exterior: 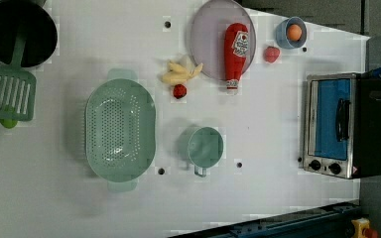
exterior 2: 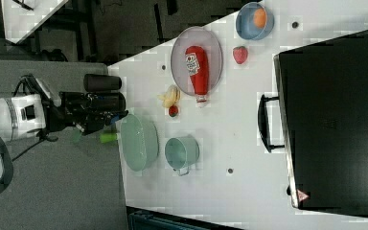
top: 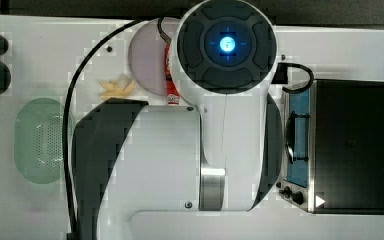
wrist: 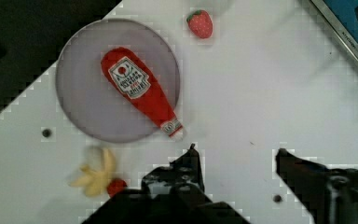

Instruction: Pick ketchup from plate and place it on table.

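The ketchup (exterior: 235, 52) is a slim red bottle with a white label. It lies on the pale lilac plate (exterior: 207, 34) near the white table's (exterior: 268, 114) far edge, its cap end poking over the rim. In the wrist view, my gripper (wrist: 237, 156) hangs open well above the table with nothing between its fingers. The ketchup (wrist: 140, 91) and plate (wrist: 84, 107) lie ahead of one fingertip (wrist: 193, 156). In the right view, the gripper (exterior 2: 120, 116) shows high above the tabletop. In the top view, my arm hides part of the plate (top: 147, 60) and most of the ketchup (top: 170, 82).
A peeled banana (exterior: 178, 73) and small red fruit (exterior: 179, 91) lie beside the plate. Near it are a strawberry (exterior: 271, 53) and a blue bowl (exterior: 284, 30) holding an orange ball. A green colander (exterior: 120, 130), green cup (exterior: 205, 147), toaster oven (exterior: 335, 124), black pan (exterior: 20, 32) and spatula (exterior: 7, 91) stand around.
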Controlling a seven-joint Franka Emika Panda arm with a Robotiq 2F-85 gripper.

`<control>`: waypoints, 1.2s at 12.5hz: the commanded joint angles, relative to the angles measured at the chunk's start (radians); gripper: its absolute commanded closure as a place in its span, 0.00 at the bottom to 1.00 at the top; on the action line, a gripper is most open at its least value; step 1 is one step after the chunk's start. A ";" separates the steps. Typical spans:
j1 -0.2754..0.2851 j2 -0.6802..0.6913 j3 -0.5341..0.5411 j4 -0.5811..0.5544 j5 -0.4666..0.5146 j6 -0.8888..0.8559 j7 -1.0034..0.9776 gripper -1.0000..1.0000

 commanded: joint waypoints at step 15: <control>-0.046 0.233 0.106 -0.092 0.027 0.179 -0.294 0.00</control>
